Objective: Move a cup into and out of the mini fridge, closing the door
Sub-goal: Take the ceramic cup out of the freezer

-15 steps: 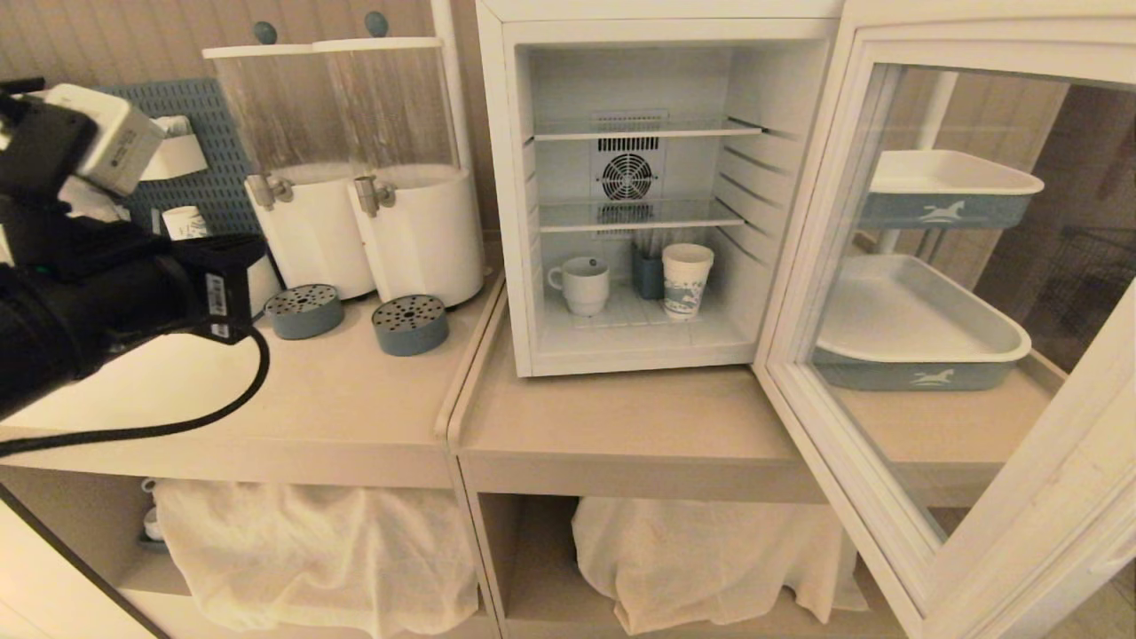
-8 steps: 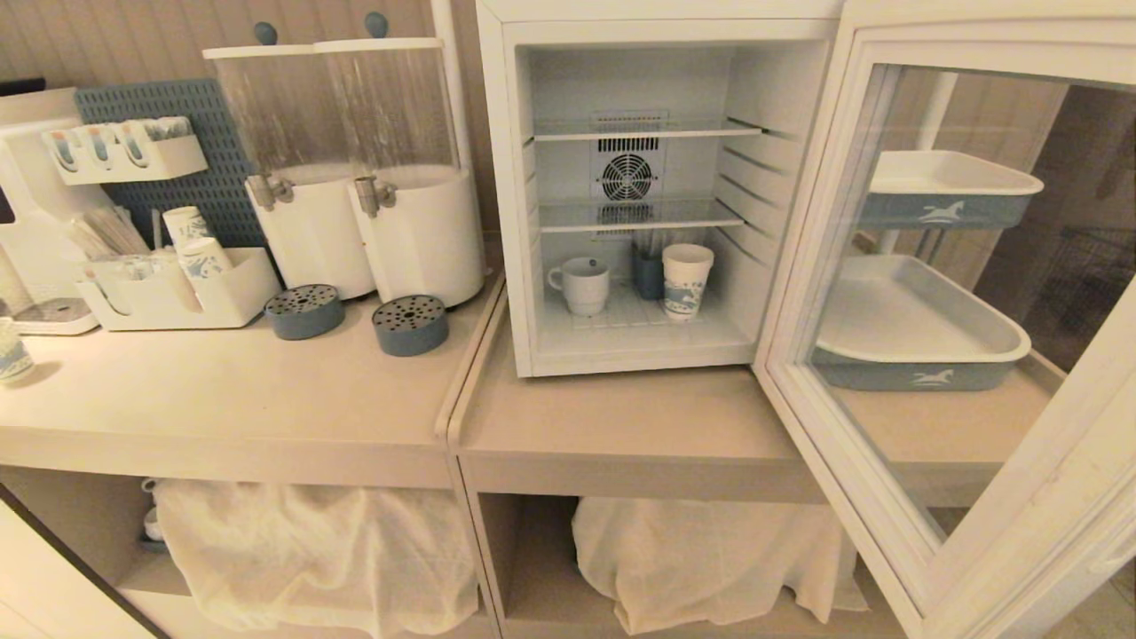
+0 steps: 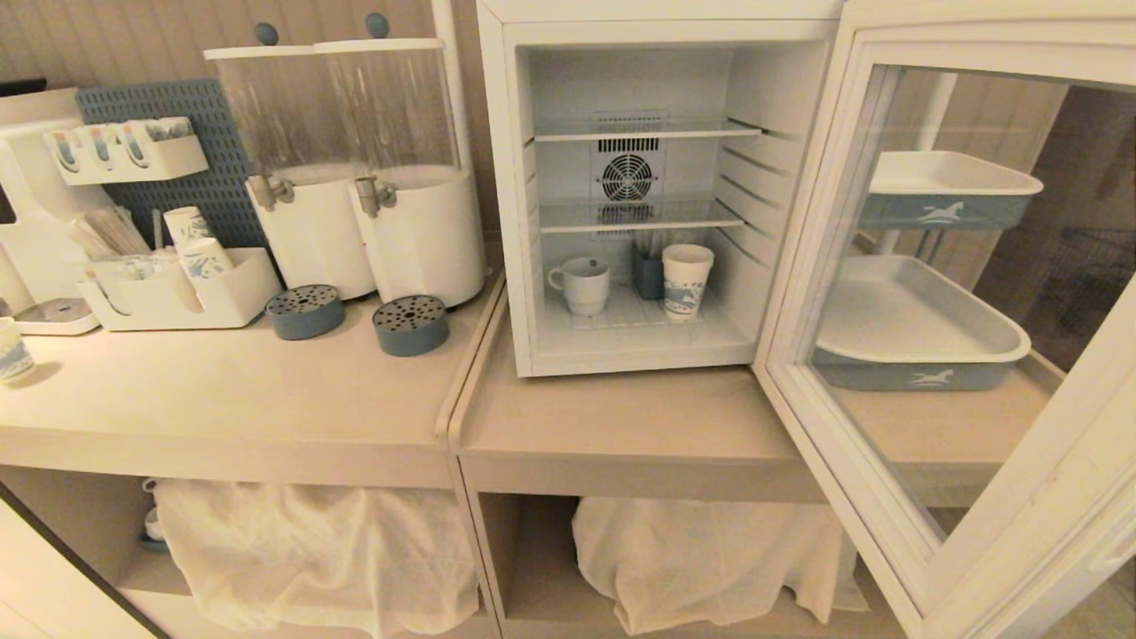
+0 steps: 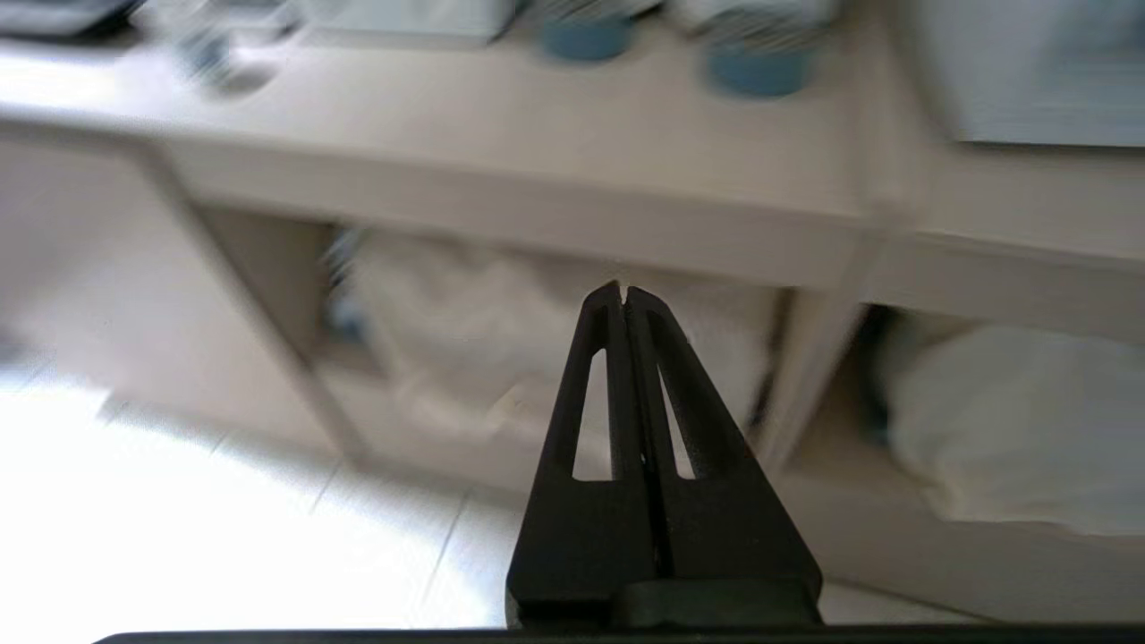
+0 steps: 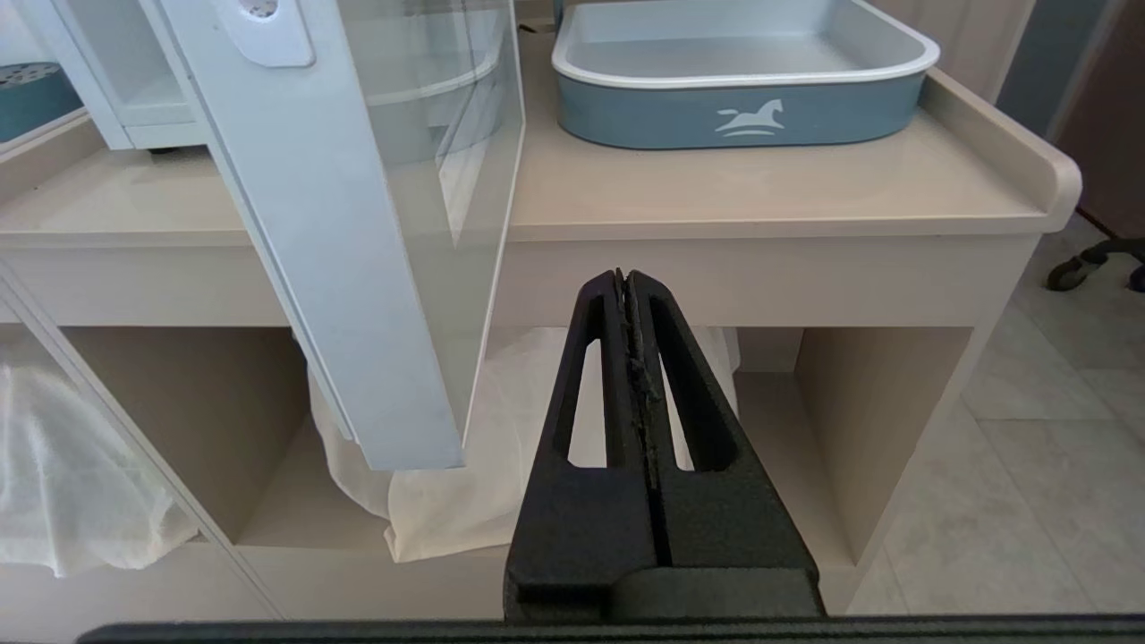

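The white cup [image 3: 583, 285] sits inside the mini fridge [image 3: 506, 222], whose door [image 3: 896, 497] hangs open. The left gripper [image 4: 623, 292] and right gripper [image 5: 625, 275] are both pressed together, holding nothing

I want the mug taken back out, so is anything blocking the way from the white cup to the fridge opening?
Nothing visible does. The cup sits on the fridge floor with bare floor in front; the paper cup stands off to its side, and the door is swung wide open.
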